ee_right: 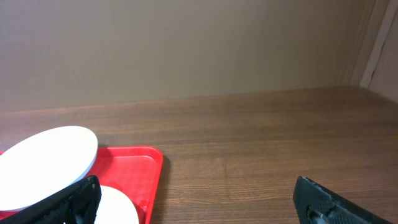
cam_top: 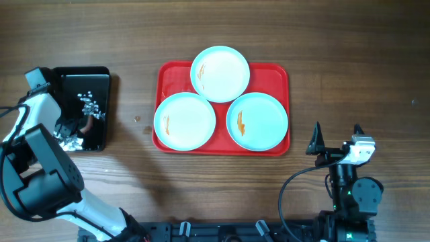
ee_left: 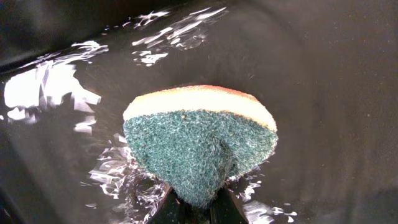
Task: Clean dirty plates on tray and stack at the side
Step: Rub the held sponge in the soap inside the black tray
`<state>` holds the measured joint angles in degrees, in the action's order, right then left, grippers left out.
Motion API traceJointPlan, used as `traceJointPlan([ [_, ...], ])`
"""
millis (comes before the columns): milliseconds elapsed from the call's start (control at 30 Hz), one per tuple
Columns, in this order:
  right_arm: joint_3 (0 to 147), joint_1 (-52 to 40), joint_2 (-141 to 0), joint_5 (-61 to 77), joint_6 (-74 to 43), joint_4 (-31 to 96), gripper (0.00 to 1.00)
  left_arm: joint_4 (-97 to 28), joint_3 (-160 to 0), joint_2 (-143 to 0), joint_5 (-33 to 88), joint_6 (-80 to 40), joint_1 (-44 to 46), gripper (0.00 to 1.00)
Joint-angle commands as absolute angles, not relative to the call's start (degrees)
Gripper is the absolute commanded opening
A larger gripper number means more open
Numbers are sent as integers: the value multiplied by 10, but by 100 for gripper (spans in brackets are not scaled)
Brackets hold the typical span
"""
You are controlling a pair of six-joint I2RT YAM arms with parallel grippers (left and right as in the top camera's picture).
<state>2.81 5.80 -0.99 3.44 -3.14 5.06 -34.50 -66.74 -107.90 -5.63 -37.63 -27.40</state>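
Note:
Three pale mint-blue plates lie on the red tray [cam_top: 277, 75]: one at the back [cam_top: 220, 73], one front left [cam_top: 185, 121] and one front right [cam_top: 257, 121]. Orange smears mark the two front plates. My left gripper [ee_left: 198, 204] is down in the black tray [cam_top: 101, 84], shut on the lower corner of a sponge [ee_left: 199, 140] with a green scouring face and a yellow back. My right gripper [cam_top: 336, 138] hovers right of the red tray's front corner, wide open and holding nothing. In the right wrist view its fingers frame bare wood, with the tray [ee_right: 134, 168] and a plate [ee_right: 46, 165] to the left.
The black glossy tray [ee_left: 323, 74] holds shallow water that glints around the sponge. It stands left of the red tray with a strip of wooden table [cam_top: 134, 134] between them. Wood also stretches right of and behind the red tray.

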Motion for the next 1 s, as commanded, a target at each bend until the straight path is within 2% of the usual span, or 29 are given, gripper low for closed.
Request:
traceJointPlan([
  [0, 25, 61, -8, 44, -36, 47, 100, -344, -660, -1054, -22, -378, -273, 4],
  [367, 25, 61, -8, 44, -36, 47, 100, -340, -660, -952, 26, -378, -271, 4],
  [767, 25, 61, -8, 44, -36, 47, 100, -333, -645, -988, -59, -377, -253, 4],
  [967, 25, 61, -8, 44, -36, 47, 100, -327, -645, -1049, -59, -377, -253, 4],
])
